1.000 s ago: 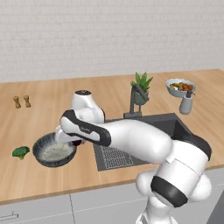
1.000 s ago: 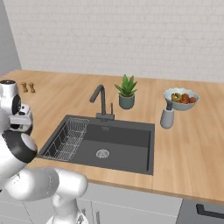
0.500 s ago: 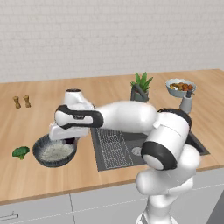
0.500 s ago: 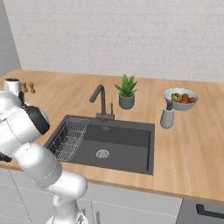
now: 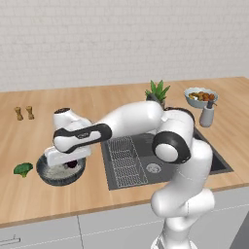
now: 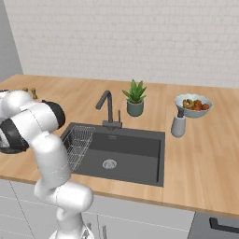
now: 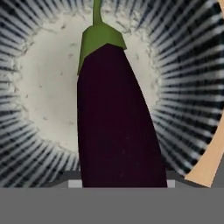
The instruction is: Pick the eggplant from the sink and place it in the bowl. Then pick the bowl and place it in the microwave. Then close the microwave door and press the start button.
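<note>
**benchwatcher:** So where are we at? From the left side I see the broccoli [image 5: 22,168] lying on the bench [image 5: 29,194], then the bowl [image 5: 61,170] just right of it, with the arm's hand parked right over it.

**sinkguy:** Yep, the pincer [image 5: 68,159] is down at the bowl's mouth and the eggplant [image 7: 116,127] is between its tips, closed on it about halfway. The hand camera looks straight down the eggplant, green cap pointing away, pale bowl floor behind it. I can't tell if it's resting on the floor or hanging just above.

**benchwatcher:** How would you finish this bit?

**sinkguy:** My guess: keep it centred over the pale middle, not near the streaky wall, go low so it doesn't bounce, let go, then lift straight up so the tips don't drag it or tip the bowl. The bowl has to be grabbed next, so don't nudge it.

**benchwatcher:** Count, left to right?

**sinkguy:** Two little shakers [image 5: 24,113] at the back, one broccoli, one big bowl with one eggplant, one sink [image 6: 135,151] with one wire rack [image 6: 77,144] and one tap [image 6: 108,108], one potted plant [image 6: 135,98], one grey bottle [image 6: 178,124], one small bowl of food [image 6: 193,104].
</note>
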Controlling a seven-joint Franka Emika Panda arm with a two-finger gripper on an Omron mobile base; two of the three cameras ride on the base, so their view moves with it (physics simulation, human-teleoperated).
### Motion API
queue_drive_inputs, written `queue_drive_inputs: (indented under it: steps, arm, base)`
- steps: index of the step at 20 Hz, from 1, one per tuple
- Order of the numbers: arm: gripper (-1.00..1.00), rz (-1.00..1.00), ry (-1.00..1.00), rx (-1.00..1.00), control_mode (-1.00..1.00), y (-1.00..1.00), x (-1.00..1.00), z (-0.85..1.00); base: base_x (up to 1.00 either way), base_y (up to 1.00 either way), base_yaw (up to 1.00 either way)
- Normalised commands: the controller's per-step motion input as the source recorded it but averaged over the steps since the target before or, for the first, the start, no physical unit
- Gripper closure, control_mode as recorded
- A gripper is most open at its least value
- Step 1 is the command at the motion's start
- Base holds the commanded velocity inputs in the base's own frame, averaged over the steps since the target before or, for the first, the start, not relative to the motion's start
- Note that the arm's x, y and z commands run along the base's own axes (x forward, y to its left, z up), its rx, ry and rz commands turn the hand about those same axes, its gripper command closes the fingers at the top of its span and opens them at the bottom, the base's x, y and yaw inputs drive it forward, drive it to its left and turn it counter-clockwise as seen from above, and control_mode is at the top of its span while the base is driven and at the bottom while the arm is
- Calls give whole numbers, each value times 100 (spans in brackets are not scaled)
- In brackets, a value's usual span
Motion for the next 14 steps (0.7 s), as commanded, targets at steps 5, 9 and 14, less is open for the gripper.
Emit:
queue_drive_inputs:
  steps: [5,9,14]
  arm:
    - [100,-2,4,-7,-100,9,12,-10]
    - [100,-1,1,-5,-100,1,4,-31]
    - [-100,0,0,-3,-100,0,0,-47]
  base:
    - [0,0,0]
    - [0,0,0]
    - [0,0,0]
